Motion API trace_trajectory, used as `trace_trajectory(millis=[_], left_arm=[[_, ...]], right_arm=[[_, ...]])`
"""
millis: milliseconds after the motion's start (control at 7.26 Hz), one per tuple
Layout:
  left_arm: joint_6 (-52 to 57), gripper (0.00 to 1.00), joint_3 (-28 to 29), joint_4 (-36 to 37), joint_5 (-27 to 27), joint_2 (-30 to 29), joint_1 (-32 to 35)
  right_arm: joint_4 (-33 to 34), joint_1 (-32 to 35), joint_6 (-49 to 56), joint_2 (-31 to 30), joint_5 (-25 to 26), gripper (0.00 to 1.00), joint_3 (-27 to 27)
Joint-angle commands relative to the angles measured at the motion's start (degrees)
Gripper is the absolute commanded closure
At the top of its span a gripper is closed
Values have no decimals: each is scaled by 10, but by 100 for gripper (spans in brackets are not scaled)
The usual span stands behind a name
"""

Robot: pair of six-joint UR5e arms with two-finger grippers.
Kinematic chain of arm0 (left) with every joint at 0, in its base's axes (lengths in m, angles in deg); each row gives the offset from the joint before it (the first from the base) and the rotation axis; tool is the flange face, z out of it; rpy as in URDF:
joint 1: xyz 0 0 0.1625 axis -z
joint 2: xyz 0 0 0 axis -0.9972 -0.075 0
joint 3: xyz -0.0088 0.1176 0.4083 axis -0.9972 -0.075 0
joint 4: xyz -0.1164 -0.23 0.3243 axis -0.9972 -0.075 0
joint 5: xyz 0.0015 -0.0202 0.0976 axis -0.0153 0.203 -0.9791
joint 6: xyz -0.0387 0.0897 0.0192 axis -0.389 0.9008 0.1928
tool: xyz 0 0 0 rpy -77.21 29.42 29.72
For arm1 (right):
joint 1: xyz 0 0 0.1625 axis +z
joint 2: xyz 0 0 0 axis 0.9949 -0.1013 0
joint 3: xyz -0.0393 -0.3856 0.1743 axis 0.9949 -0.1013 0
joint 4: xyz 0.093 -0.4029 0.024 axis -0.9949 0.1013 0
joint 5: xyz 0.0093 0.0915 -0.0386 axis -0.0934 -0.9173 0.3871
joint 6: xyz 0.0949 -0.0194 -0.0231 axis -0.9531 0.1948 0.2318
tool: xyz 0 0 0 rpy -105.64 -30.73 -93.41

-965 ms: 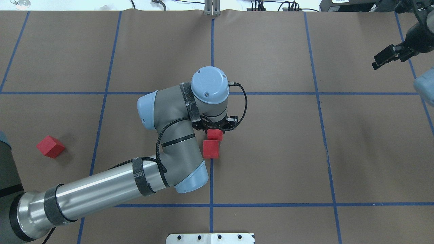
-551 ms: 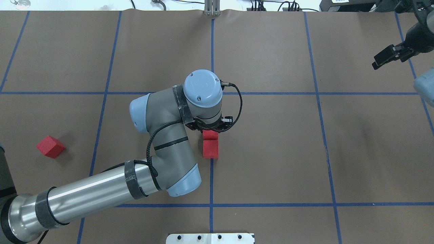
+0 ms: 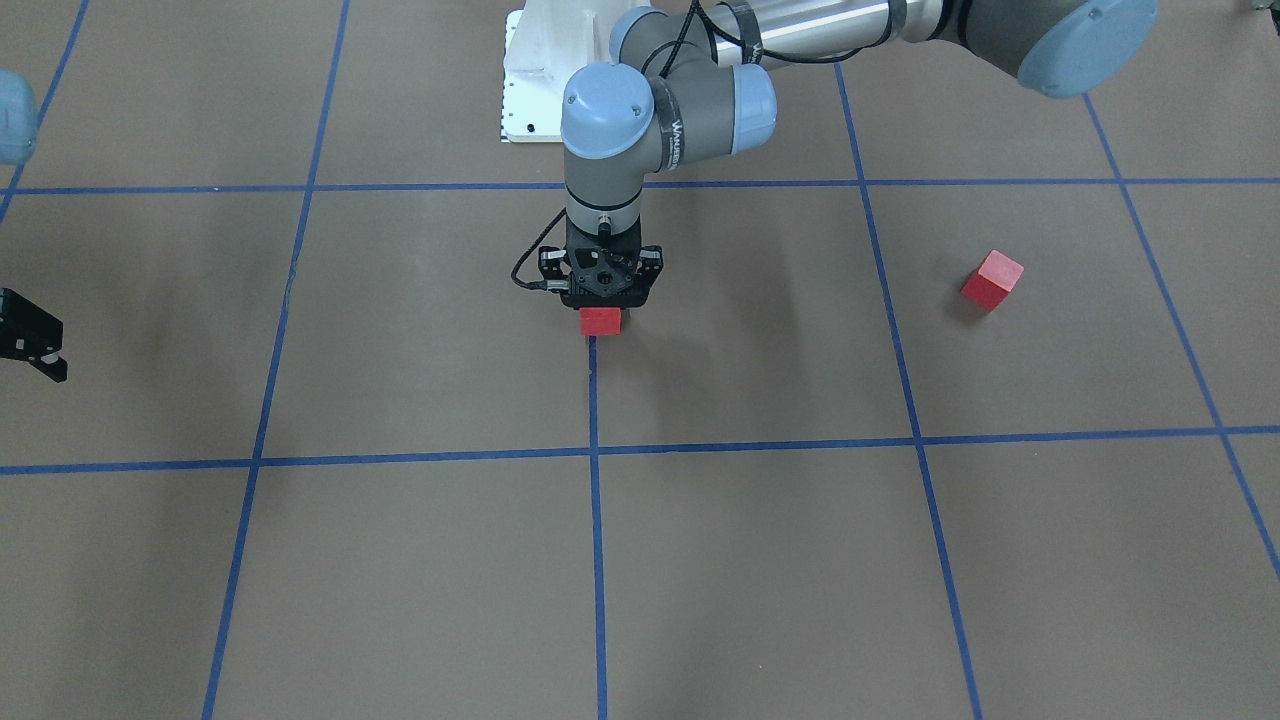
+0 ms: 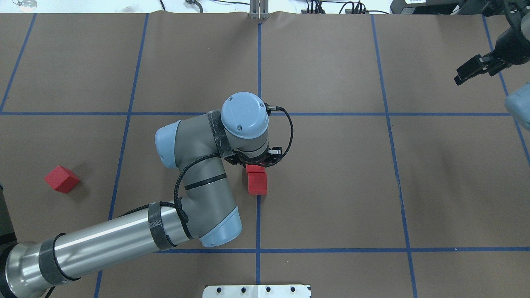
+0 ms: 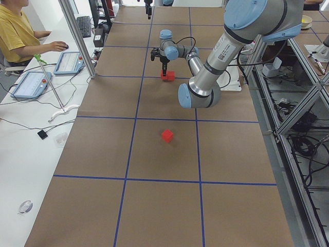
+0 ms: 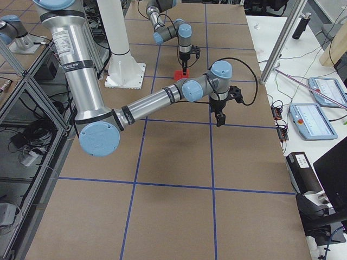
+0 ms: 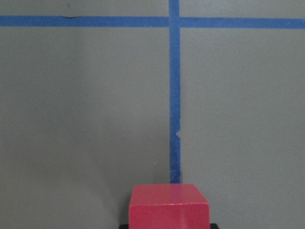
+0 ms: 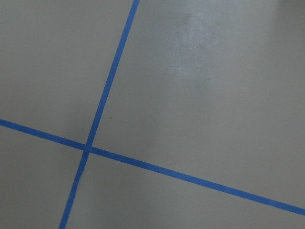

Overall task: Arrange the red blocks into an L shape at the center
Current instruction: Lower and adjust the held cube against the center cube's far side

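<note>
The left arm is extended from the lower left of the overhead frame, wrist vertical, with the left gripper pointed straight down near frame centre and closed around a red block. The right gripper is held at the upper right edge, its jaws wide open.

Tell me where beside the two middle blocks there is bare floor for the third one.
Bare brown floor lies right of the pair of red blocks, out to the next blue line. Their left is crowded by the left arm's elbow; the left gripper sits on the far block. The third block lies alone, far left.
</note>
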Motion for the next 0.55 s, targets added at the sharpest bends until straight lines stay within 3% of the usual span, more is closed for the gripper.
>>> trace_trajectory(millis=[0, 413], left_arm=[[-8, 74, 1, 0, -2, -1, -3], [-11, 74, 2, 0, -13, -2, -7]], right_arm=[[0, 0, 1, 0, 0, 1, 0], [0, -1, 1, 0, 0, 1, -1]])
